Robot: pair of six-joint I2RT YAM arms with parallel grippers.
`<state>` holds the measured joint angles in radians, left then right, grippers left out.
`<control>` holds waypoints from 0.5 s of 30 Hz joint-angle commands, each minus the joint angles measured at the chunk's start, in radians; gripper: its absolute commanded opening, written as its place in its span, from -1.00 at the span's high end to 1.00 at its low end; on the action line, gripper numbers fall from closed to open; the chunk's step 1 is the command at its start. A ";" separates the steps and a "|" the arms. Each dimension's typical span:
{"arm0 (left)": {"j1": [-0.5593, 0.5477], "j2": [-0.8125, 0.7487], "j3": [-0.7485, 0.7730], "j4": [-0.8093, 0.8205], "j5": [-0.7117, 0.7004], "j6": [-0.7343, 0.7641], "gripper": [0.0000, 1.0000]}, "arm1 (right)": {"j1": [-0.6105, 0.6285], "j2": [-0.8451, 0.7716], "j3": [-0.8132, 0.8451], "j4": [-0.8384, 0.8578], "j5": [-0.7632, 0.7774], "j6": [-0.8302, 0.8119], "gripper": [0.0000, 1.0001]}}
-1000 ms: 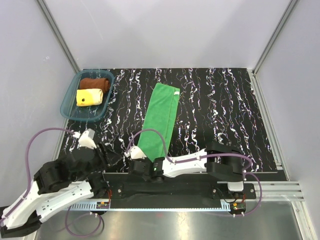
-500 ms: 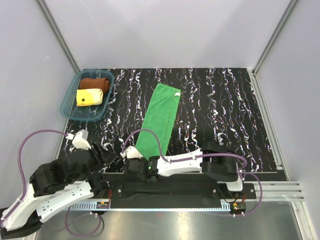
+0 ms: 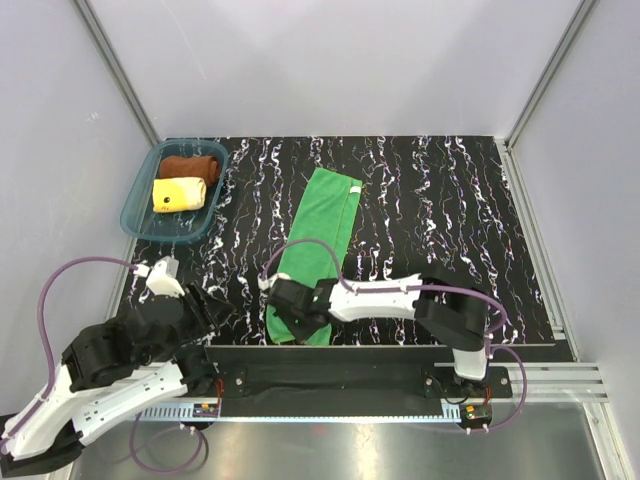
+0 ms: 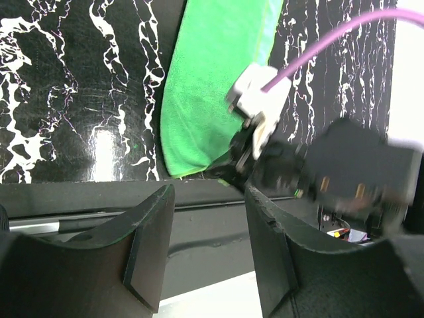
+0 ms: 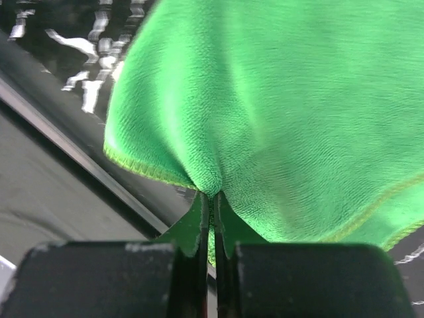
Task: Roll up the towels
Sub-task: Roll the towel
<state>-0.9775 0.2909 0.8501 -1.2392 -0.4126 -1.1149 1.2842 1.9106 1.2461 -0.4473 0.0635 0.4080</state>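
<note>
**2 of 3 towels rolled; green towel gripped at its end, roll not yet started**

Right gripper [image 5: 212, 196]: jaws pressed together on a pinch of cloth at the hem of the green towel [image 3: 325, 225]. The right wrist view shows the fabric puckering up into the fingertips. In the top view this grip sits at the lower end of the towel, lower centre of the frame.

Left gripper [image 4: 210, 199]: jaws partly apart with nothing between them, at the lower left of the top view, well apart from the cloth.

Green towel: a long, narrow strip lying flat on the table [image 3: 430, 200], running from upper centre down to lower centre. No turn of a roll is visible anywhere along it.

Tray [image 3: 135, 215], upper left of the top view: holds the rust-brown towel [image 3: 190, 165] and the pale yellow towel [image 3: 178, 193], each a compact roll, side by side and touching.

Assessment: 2 towels appear finished. The 3rd is at the first step, its end only just gripped. Judged remaining: turn that end over, roll the strip up its length, then probably place it beside the other 2.
</note>
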 commanded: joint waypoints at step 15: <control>0.000 -0.013 -0.039 0.063 -0.020 0.015 -0.04 | -0.181 -0.107 0.180 -0.205 -0.447 -0.071 1.00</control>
<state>-0.9775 0.2878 0.8158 -1.2236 -0.4152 -1.1149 1.1004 1.8816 1.3434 -0.5983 -0.2604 0.3347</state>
